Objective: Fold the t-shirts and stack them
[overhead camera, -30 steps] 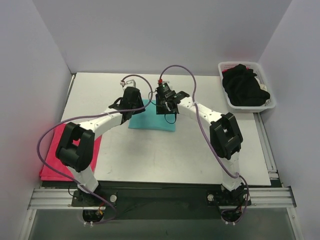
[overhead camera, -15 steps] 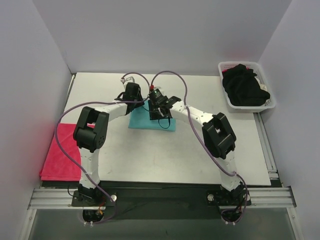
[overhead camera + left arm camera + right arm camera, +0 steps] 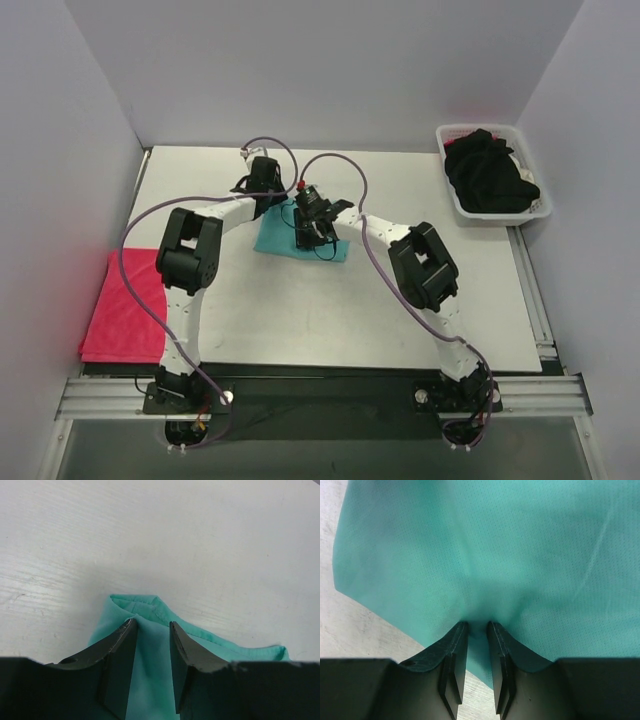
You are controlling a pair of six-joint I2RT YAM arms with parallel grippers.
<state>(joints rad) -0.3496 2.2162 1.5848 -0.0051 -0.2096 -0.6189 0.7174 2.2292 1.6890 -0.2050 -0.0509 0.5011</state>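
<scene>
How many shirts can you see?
3: a teal shirt in the middle of the table, a pink-red shirt at its left edge, and a black heap in the white basket, which may hide more.

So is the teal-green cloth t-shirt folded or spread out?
Folded: the teal-green cloth t-shirt is a small rectangle, with layered edges in the left wrist view.

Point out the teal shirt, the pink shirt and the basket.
teal shirt (image 3: 273, 240), top view, bare near-left corner.
pink shirt (image 3: 105, 315), top view, its middle.
basket (image 3: 500, 216), top view, near rim.
</scene>
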